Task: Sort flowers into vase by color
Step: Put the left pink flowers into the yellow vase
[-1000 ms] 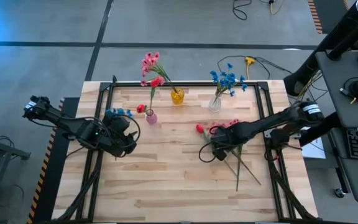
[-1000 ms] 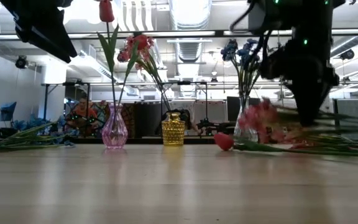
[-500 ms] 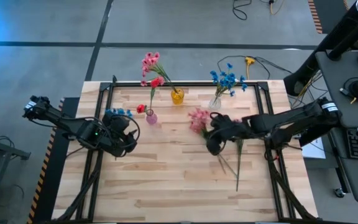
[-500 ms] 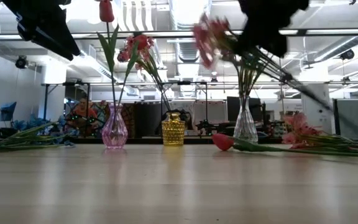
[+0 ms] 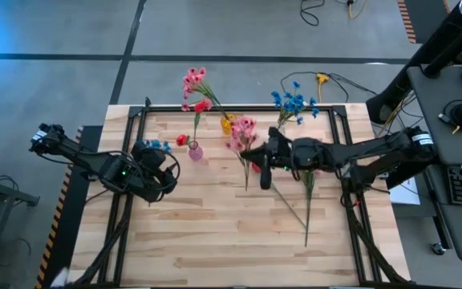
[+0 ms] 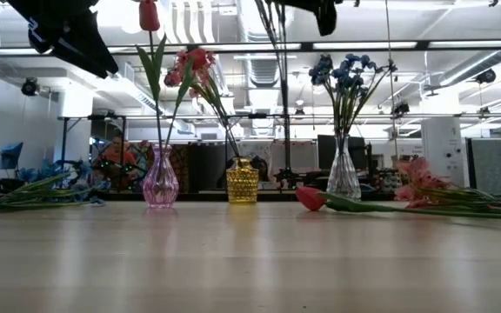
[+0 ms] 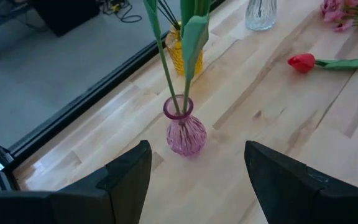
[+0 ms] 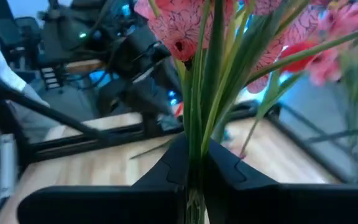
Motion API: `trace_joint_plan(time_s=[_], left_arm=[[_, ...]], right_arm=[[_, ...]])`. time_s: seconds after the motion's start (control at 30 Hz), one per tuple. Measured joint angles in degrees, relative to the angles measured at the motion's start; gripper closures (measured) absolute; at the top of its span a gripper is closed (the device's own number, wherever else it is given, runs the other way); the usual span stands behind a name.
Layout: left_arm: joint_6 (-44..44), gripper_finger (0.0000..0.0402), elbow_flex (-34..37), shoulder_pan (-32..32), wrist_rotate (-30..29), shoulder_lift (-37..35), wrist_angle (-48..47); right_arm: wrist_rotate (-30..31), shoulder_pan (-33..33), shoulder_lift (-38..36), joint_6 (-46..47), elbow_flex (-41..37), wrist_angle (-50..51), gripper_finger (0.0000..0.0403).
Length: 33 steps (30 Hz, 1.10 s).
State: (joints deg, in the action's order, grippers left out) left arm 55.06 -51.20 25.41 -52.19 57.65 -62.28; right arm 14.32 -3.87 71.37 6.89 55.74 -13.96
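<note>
Overhead, the near half of the worktop lay bare wood, and the first things met going away from the viewer were loose green stems lying at about four o'clock from the centre, with a red tulip and pink blooms lying flat on the right in the low view. Next came the two arms. The left gripper hovered at nine o'clock, its fingers spread wide and holding nothing, just short of the pink vase — which carried a red tulip on a tall stem. The right gripper reached in from three o'clock, its fingers pinched on the stems of a pink flower bunch carried above the wood, the blooms at about five o'clock from the yellow vase. Farther back, that yellow vase held pink blooms, and the clear vase at one o'clock held blue flowers. More blue blooms lay by the left gripper.
</note>
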Motion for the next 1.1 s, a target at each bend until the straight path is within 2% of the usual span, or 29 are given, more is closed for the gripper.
trace_joint_plan(time_s=[0.17,0.43,0.7,0.87,1.1], left_arm=[[-0.4,0.0161,0.0,0.0,-0.1,0.0,0.2],[-4.5,0.0161,-0.6,0.0,0.7,-0.3,-0.6],[-9.6,0.0161,-2.7,0.0,0.1,-0.3,-0.6],[-9.6,0.0161,-2.4,0.0,0.2,-0.2,-0.9],[-9.6,0.0161,-2.3,0.0,0.2,-0.2,-1.3]], right_arm=[[-4.0,5.1,2.4,-5.4,0.0,-9.3,0.0385],[-4.3,14.5,6.6,-12.0,0.3,-22.4,0.0385],[-4.3,22.5,12.1,-14.5,9.6,-20.3,0.0385],[-4.3,24.3,17.6,-16.5,17.7,-11.3,0.0385],[-3.8,25.2,22.3,-18.8,21.4,-10.8,0.0385]])
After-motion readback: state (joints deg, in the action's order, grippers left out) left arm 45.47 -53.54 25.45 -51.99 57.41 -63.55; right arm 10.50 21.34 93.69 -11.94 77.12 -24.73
